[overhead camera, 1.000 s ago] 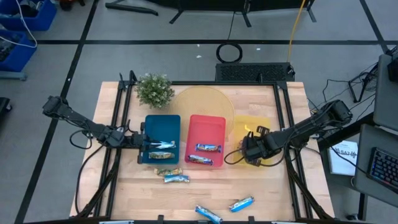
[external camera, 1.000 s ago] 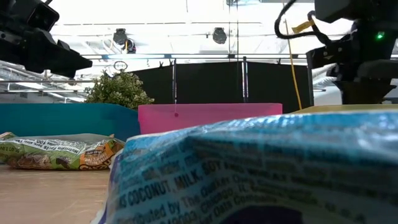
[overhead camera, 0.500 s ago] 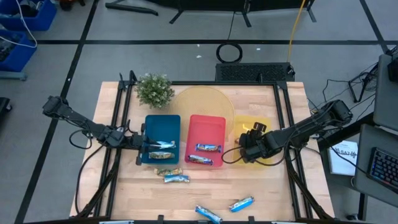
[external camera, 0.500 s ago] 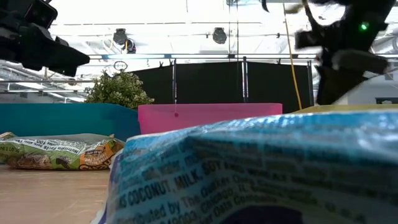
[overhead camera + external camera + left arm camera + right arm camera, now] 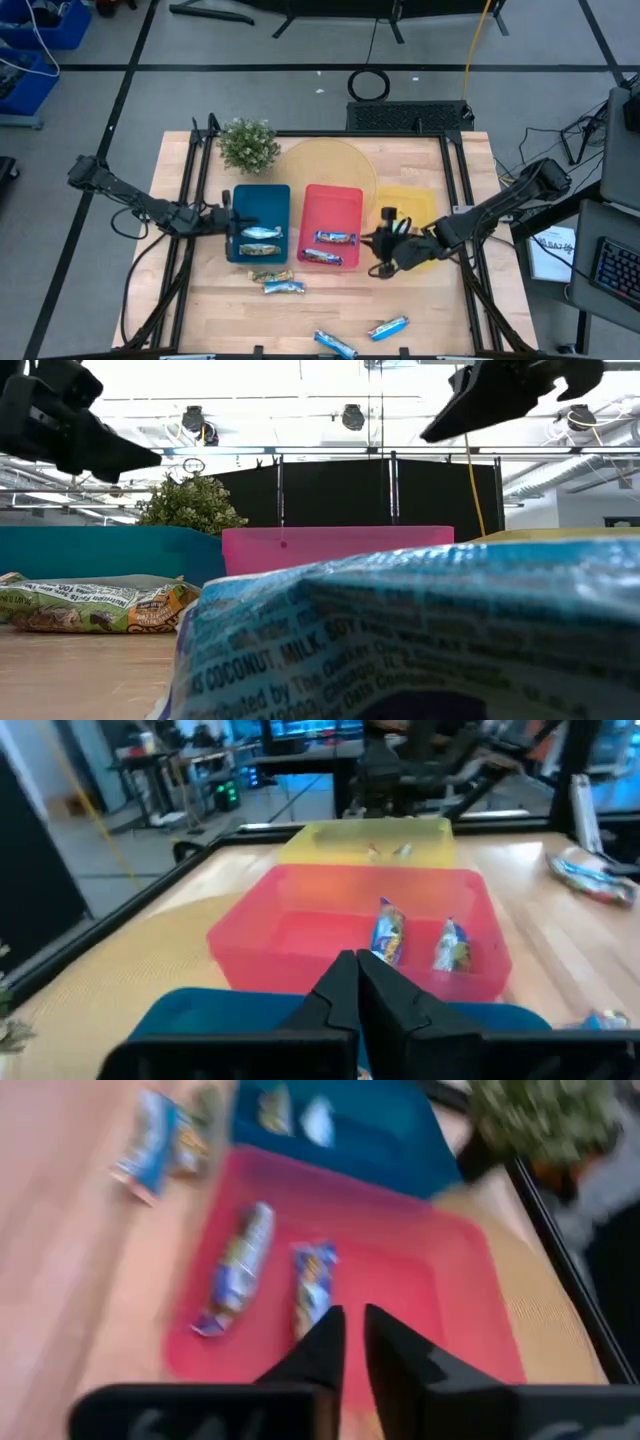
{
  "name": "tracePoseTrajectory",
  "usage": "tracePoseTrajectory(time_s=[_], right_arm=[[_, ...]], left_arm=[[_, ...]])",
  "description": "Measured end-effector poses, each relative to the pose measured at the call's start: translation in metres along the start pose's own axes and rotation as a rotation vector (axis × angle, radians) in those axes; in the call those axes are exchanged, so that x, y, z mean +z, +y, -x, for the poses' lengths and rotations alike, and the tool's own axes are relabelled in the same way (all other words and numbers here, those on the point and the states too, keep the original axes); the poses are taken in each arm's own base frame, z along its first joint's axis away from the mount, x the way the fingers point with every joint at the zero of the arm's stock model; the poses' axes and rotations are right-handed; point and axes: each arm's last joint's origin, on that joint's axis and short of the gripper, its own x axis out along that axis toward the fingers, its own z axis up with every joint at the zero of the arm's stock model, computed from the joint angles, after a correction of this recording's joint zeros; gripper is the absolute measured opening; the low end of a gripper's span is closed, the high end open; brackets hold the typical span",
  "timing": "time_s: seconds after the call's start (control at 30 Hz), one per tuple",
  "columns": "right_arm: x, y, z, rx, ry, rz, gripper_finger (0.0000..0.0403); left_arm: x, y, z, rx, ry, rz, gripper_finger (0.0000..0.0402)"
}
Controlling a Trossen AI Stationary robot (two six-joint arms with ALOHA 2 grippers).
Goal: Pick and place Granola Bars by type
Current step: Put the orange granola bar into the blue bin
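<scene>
Granola Bars lie in several places. Two are in the blue tray (image 5: 262, 233). Two more sit in the red tray (image 5: 335, 238) (image 5: 387, 930) (image 5: 240, 1265). Two lie on the table before the blue tray (image 5: 275, 281), and two near the near edge (image 5: 388, 327) (image 5: 335, 343); one of these fills the low view (image 5: 400, 640). My left gripper (image 5: 228, 222) (image 5: 355, 982) is shut and empty, hovering at the blue tray's left rim. My right gripper (image 5: 383, 243) (image 5: 354, 1335) is shut and empty, above the gap between the red and yellow trays, pointing toward the red tray.
The blue tray (image 5: 275, 195), red tray (image 5: 345, 200) and yellow tray (image 5: 415, 200) stand side by side mid-table. A small potted plant (image 5: 247, 145) stands at the far left, and a pale round mat (image 5: 325, 160) lies behind the trays. Bare wood shows along the near side.
My right gripper has left its place over the yellow tray and swung toward the table's left, ending beside the red tray; in the low view it has tipped to point slanting down toward the left. The bars have stayed where they were.
</scene>
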Motion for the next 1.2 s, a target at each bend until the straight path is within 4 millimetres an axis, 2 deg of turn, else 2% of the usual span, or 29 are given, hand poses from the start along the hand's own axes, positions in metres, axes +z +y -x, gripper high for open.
tracePoseTrajectory(time_s=[0.1,0.27,0.37,0.47,0.67,0.77,0.87,1.07,1.2], right_arm=[[-0.004,0.005,-0.004,0.017,-0.103,0.035,0.0005],[-0.023,0.009,-0.011,0.002,-0.199,-0.001,0.0003],[-0.037,0.007,-0.014,-0.104,-0.233,-0.02,0.0001],[-0.042,-0.001,-0.013,-0.189,-0.246,-0.056,0.0001],[-0.038,-0.011,-0.009,-0.202,-0.271,-0.102,0.0001],[-0.037,-0.014,-0.01,-0.2,-0.282,-0.114,0.0001],[-0.036,-0.013,-0.012,-0.124,-0.3,-0.076,0.0001],[-0.036,-0.011,-0.012,-0.076,-0.304,-0.05,0.0001],[-0.036,-0.01,-0.012,-0.075,-0.304,-0.032,0.0001]], left_arm=[[-0.003,0.001,0.0,0.009,0.023,0.036,0.0009],[-0.009,0.001,0.0,0.004,0.086,0.038,0.0005],[-0.01,0.001,0.0,0.028,0.086,0.061,0.0008],[-0.011,0.001,0.0,0.008,0.109,0.085,0.002],[0.001,-0.008,-0.01,0.003,0.206,0.018,0.0045],[0.019,-0.019,-0.022,0.013,0.219,-0.004,0.0065],[0.037,-0.031,-0.039,0.047,0.245,0.012,0.0089],[0.053,-0.068,-0.072,0.028,0.379,-0.131,0.0132],[0.054,-0.092,-0.093,0.042,0.448,-0.206,0.0161]])
